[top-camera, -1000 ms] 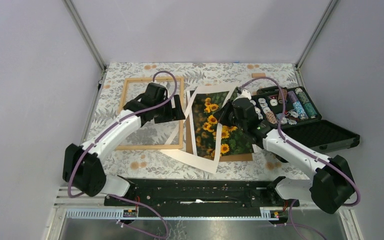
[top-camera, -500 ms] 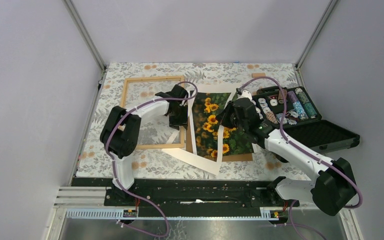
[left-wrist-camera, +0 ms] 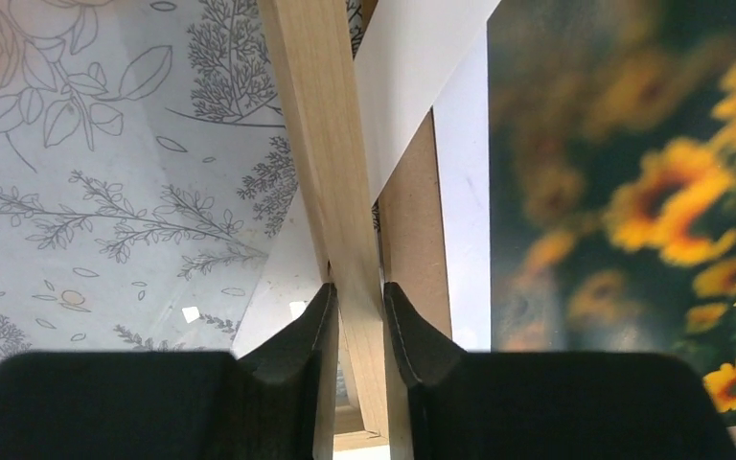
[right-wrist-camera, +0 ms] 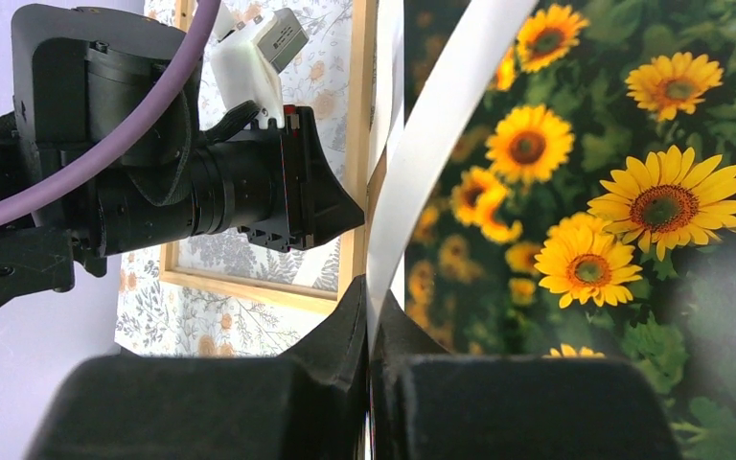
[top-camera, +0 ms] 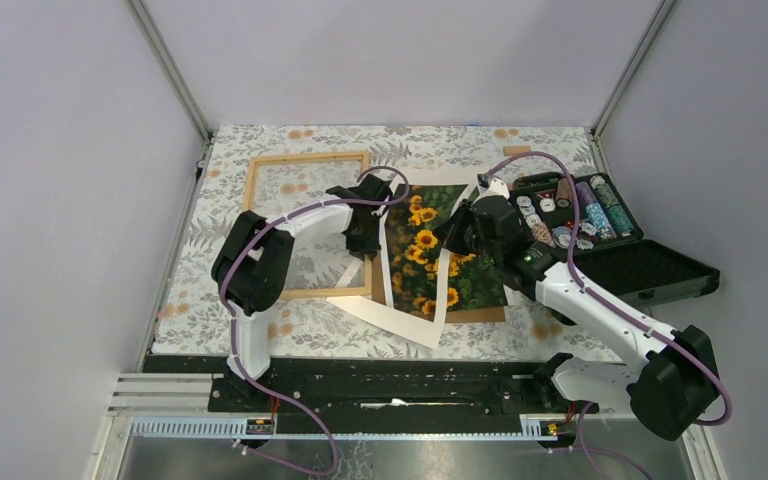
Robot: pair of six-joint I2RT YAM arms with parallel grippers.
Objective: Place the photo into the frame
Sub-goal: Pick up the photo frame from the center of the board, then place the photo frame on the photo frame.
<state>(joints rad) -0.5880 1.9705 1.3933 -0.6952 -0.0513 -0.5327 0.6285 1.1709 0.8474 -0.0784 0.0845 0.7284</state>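
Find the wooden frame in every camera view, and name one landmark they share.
Top external: frame left of centre on the table; left gripper on its right rail.
Left wrist: frame rail runs from top centre down between the fingers.
Right wrist: frame left of centre, beyond the white mat pinched by the right gripper.
Shared landmark: the photo, right of the frame everywhere.

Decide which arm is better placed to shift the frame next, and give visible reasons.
Left. The left gripper clamps the frame by its rail nearest the photo. The right gripper is busy pinching the white mat across the photo.
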